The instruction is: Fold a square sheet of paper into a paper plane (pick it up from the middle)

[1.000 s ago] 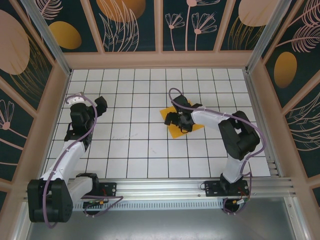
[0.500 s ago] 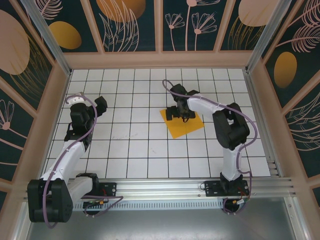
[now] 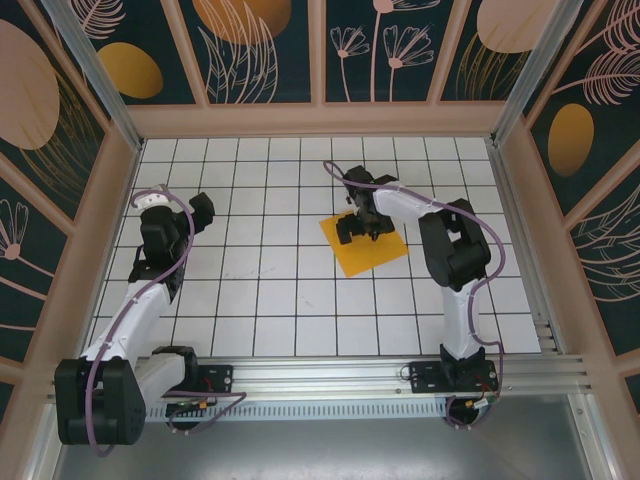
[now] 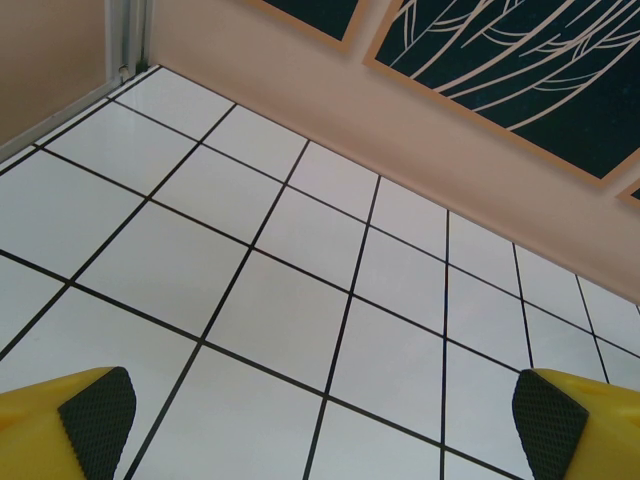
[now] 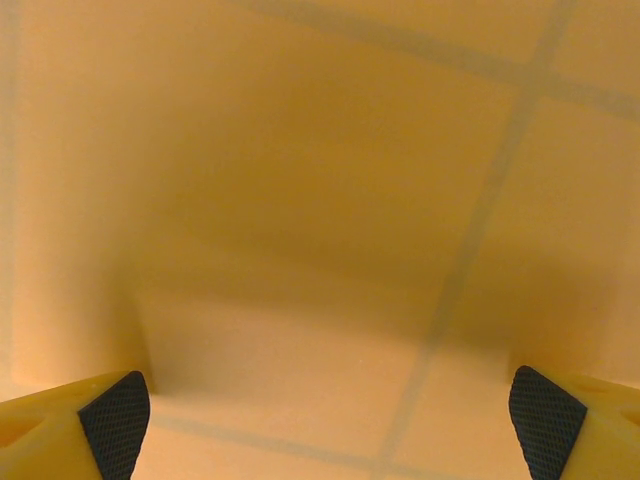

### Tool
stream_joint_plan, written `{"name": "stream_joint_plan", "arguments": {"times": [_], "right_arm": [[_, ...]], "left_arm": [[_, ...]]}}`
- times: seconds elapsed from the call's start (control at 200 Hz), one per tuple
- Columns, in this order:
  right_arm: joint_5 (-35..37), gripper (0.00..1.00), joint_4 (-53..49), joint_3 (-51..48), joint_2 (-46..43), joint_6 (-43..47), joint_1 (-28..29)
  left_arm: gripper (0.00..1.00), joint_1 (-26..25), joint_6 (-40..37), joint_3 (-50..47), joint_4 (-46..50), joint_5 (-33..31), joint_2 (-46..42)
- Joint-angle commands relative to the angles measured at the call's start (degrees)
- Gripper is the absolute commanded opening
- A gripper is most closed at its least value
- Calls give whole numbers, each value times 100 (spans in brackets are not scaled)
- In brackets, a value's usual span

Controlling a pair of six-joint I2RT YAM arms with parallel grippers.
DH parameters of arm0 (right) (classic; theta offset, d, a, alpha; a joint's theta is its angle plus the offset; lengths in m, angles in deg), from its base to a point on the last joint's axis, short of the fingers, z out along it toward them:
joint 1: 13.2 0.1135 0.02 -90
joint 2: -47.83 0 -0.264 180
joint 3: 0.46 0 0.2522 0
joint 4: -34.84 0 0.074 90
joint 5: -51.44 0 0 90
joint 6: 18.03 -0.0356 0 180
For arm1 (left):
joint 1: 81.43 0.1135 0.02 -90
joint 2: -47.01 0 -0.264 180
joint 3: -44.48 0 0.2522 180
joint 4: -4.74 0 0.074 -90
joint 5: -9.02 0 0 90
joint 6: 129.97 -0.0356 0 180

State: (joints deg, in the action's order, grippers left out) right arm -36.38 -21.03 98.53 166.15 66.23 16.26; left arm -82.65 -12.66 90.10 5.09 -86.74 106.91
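Now, table: I see a white surface ruled into square tiles by black lines, boxed in by dark walls printed with leaves and orange ovals.
Right arm: it rises from its base at the near edge and bends left and away from me, toward the middle of the far half of the table.
Left arm: it stands along the left side, well apart from the paper, with its head over bare tiles.
Square sheet of paper: orange-yellow and lying flat on the tiles right of centre, with its corners turned diamond-wise to the grid. I see no crease in it. On my right wrist feed the grid lines show faintly through it.
Right gripper: it sits over the far part of the sheet, jaws spread wide, with nothing clamped between them. I cannot tell whether its tips touch the paper.
Left gripper: jaws spread wide over white tiles near the back wall, holding nothing.
Pads: black and textured, set on yellow fingers, low in the corners of both wrist feeds.
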Motion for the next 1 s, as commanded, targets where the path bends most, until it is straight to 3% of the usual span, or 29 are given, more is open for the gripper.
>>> {"name": "stream_joint_plan", "arguments": {"times": [0.0,0.5,0.996], "right_arm": [[124,95,-247,178,186,178,-7],[7,96,-439,512,-70,63,69],[-27,98,-294,63,309,90,-10]], "left_arm": [[99,33,2,125,2,75,13],[98,33,-6,119,13,77,26],[99,33,-24,139,19,66,44]]}}
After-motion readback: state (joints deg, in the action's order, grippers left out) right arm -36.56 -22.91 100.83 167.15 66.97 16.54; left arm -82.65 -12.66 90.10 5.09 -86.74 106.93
